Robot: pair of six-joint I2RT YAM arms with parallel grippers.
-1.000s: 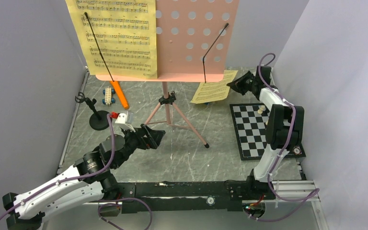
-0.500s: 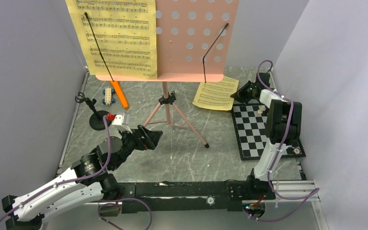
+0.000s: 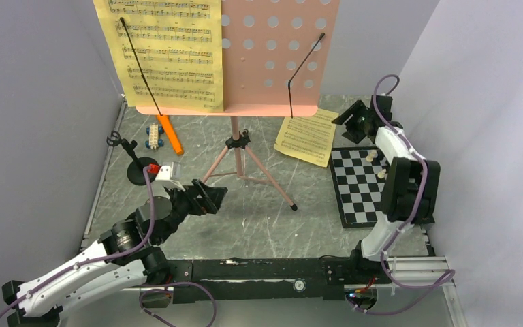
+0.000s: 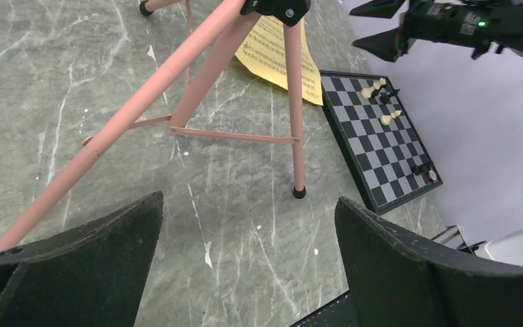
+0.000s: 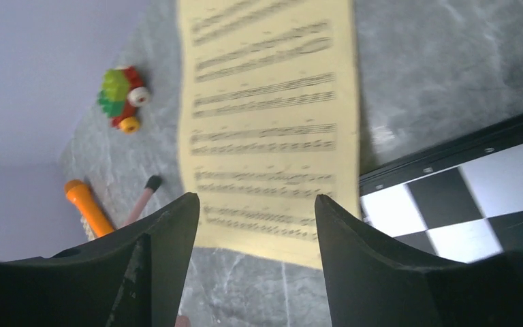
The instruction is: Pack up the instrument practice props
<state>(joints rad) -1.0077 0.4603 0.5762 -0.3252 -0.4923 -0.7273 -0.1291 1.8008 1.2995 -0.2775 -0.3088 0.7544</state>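
Observation:
The pink music stand (image 3: 279, 54) rises at the back on tripod legs (image 4: 177, 75), with one yellow sheet-music page (image 3: 167, 54) clipped to it. A second page (image 3: 306, 139) lies loose on the table, its corner over the chessboard (image 3: 361, 191). My right gripper (image 3: 344, 122) hovers open just right of that page (image 5: 272, 122), holding nothing. The orange microphone (image 3: 171, 134) lies behind the stand at the left, and the black mic stand (image 3: 136, 170) is upright nearby. My left gripper (image 3: 216, 197) is open and empty in front of the tripod.
Blue-and-white blocks (image 3: 154, 135) sit beside the microphone. A red and green toy (image 5: 122, 95) lies by the far wall. Chess pieces (image 4: 381, 102) stand on the board. Grey walls close in on the left, right and back.
My right gripper has opened and let go of the loose page, which has settled onto the table and board corner. The gripper has drawn back to the right. My left arm has shifted slightly left.

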